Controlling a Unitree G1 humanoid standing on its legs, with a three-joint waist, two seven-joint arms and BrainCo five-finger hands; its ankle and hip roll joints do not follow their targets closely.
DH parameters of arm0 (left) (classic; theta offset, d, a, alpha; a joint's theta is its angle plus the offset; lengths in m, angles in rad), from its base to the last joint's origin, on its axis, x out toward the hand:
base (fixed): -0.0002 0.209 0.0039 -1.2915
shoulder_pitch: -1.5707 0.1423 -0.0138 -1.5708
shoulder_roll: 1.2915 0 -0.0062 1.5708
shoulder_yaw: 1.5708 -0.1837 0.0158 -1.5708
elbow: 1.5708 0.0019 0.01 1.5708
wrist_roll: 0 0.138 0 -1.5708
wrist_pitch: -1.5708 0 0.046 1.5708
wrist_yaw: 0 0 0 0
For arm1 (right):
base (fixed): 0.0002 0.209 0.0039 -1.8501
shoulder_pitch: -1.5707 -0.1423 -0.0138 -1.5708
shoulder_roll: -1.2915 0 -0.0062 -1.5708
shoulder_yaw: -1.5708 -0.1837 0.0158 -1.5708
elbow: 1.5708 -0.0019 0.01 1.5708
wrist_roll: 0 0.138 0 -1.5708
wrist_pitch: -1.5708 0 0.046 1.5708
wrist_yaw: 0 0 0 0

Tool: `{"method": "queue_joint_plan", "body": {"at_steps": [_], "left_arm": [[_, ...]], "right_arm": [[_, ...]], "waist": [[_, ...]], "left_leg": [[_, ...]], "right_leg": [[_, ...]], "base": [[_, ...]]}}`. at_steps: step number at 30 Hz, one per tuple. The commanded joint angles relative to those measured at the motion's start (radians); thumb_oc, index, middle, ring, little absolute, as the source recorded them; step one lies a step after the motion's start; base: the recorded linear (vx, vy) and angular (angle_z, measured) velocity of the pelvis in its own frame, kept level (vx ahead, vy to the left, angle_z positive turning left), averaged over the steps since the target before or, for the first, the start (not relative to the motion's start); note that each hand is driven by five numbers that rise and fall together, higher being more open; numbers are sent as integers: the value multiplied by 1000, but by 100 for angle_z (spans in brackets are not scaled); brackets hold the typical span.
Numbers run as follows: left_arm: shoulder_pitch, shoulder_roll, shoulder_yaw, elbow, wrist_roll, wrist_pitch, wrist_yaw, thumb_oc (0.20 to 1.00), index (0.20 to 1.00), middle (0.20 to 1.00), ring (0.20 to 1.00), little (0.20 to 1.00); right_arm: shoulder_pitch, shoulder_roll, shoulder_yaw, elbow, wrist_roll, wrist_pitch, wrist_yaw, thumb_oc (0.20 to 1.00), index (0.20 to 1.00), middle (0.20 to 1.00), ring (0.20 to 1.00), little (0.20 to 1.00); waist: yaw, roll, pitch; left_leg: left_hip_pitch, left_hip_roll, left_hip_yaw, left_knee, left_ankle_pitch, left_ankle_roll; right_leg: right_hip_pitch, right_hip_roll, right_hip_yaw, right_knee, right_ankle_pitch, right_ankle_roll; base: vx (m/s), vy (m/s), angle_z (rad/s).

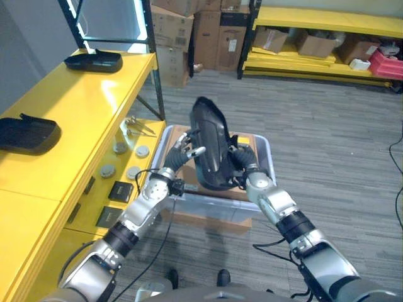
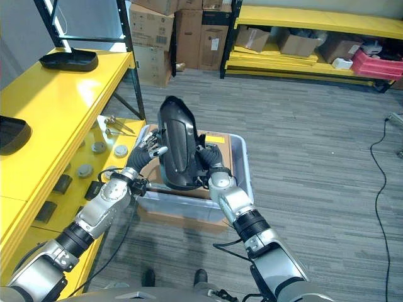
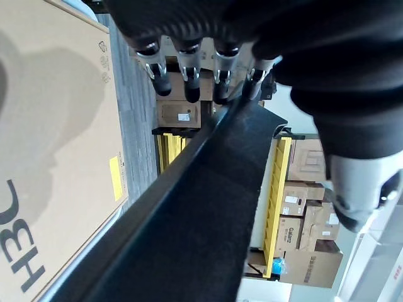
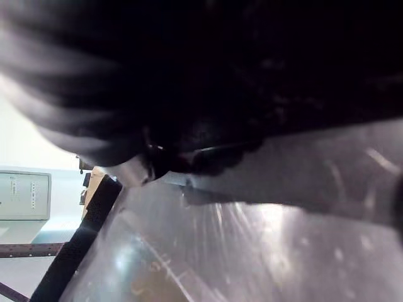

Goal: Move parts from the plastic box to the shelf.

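At frame centre the left hand (image 1: 184, 153) presses straight fingers against a black part (image 1: 211, 146) held upright over the plastic box (image 1: 264, 156); the right hand (image 1: 241, 160) sits behind it, its grasp unreadable. The yellow shelf (image 1: 82, 107) at left carries two more black parts (image 1: 93, 61)

Both eye views look down from the robot's head at the clear plastic box (image 1: 267, 165) on the floor, sharing it and the yellow shelf (image 1: 69, 119) to its left. Each wrist view sits very close against the black part (image 3: 208, 207) above that box.
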State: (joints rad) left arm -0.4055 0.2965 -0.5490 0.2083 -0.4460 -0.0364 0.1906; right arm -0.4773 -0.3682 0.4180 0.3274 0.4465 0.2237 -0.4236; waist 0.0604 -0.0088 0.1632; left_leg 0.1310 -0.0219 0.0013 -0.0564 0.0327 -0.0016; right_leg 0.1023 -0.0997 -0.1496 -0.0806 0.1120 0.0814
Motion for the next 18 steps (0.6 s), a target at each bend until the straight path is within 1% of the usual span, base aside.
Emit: {"method": "queue_joint_plan", "body": {"at_steps": [1, 3, 4, 5, 7, 8, 9, 10, 13, 14, 16, 17, 18], "left_arm": [[-102, -17, -55, -4, 82, -42, -18, 1000, 1000, 1000, 1000, 1000], [-113, -12, -68, -10, 118, -25, -22, 1000, 1000, 1000, 1000, 1000], [-119, -7, -76, -13, 130, -3, -27, 1000, 1000, 1000, 1000, 1000], [-119, -7, -76, -13, 130, -3, -27, 1000, 1000, 1000, 1000, 1000], [-129, 3, -94, -6, 162, 65, -55, 1000, 1000, 1000, 1000, 1000], [-137, 10, -110, 4, 186, 109, -67, 1000, 1000, 1000, 1000, 1000], [-139, 13, -114, 7, 198, 138, -71, 1000, 1000, 1000, 1000, 1000], [-143, 15, -118, 11, 205, 158, -83, 1000, 1000, 1000, 1000, 1000], [-148, 19, -128, 19, 217, 185, -102, 1000, 1000, 1000, 1000, 1000], [-154, 19, -136, 23, 215, 216, -106, 1000, 1000, 1000, 1000, 1000], [-157, 20, -138, 26, 210, 249, -113, 1000, 1000, 1000, 1000, 1000], [-164, 19, -148, 28, 205, 293, -120, 1000, 1000, 1000, 1000, 1000], [-167, 17, -150, 27, 206, 314, -123, 1000, 1000, 1000, 1000, 1000]], "right_arm": [[-56, -8, -60, -49, 5, -89, 10, 200, 200, 200, 200, 200], [-60, -11, -60, -48, 5, -88, 14, 200, 200, 200, 200, 200], [-61, -12, -61, -48, 3, -90, 17, 200, 200, 200, 200, 200], [-61, -12, -61, -48, 3, -90, 17, 200, 200, 200, 200, 200], [-69, -18, -62, -44, -5, -100, 22, 200, 200, 200, 200, 200], [-78, -27, -63, -52, -12, -98, 27, 200, 200, 200, 200, 200], [-82, -30, -63, -58, -14, -94, 29, 200, 200, 200, 200, 200], [-85, -32, -62, -62, -16, -91, 32, 200, 200, 200, 200, 200], [-92, -35, -58, -70, -24, -83, 36, 200, 200, 200, 200, 200], [-96, -34, -53, -70, -32, -79, 38, 200, 200, 200, 200, 200], [-99, -34, -49, -72, -38, -75, 41, 200, 200, 200, 200, 200], [-107, -30, -34, -69, -38, -72, 37, 200, 200, 200, 200, 200], [-108, -27, -30, -69, -39, -71, 35, 200, 200, 200, 200, 200]], "waist": [[25, -6, -64], [19, -6, -66], [16, -5, -67], [17, -5, -67], [10, -2, -69], [6, -1, -72], [3, -1, -72], [2, 0, -72], [-1, 2, -74], [-2, 4, -76], [-2, 6, -77], [0, 9, -78], [1, 10, -78]], "left_leg": [[-42, 20, 31, 60, -48, -6], [-40, 21, 35, 57, -48, -8], [-39, 22, 37, 56, -48, -8], [-38, 22, 37, 56, -48, -8], [-37, 22, 40, 56, -49, -8], [-36, 21, 43, 57, -50, -7], [-36, 21, 43, 57, -50, -7], [-35, 21, 44, 56, -51, -7], [-35, 20, 46, 57, -52, -6], [-34, 20, 46, 58, -53, -5], [-33, 19, 45, 57, -53, -4], [-33, 18, 43, 57, -52, -3], [-33, 17, 41, 57, -52, -3]], "right_leg": [[-18, -61, -11, 91, -62, 86], [-19, -59, -8, 91, -63, 85], [-18, -59, -6, 90, -63, 86], [-18, -59, -6, 90, -63, 86], [-20, -56, 0, 92, -65, 86], [-22, -56, 5, 94, -66, 87], [-23, -55, 7, 94, -67, 88], [-23, -55, 8, 95, -67, 89], [-24, -55, 12, 97, -69, 89], [-25, -55, 13, 98, -70, 90], [-24, -56, 13, 98, -70, 91], [-23, -57, 13, 98, -69, 92], [-22, -57, 12, 97, -68, 93]], "base": [[0, 0, 0], [8, 2, -2], [0, 0, 0], [16, 7, -4], [18, 10, -10], [20, 13, -10], [19, 12, -7], [14, 10, -7], [12, 9, -6], [14, 10, -3], [0, 0, 0], [0, 0, 0], [0, 0, 0]]}}
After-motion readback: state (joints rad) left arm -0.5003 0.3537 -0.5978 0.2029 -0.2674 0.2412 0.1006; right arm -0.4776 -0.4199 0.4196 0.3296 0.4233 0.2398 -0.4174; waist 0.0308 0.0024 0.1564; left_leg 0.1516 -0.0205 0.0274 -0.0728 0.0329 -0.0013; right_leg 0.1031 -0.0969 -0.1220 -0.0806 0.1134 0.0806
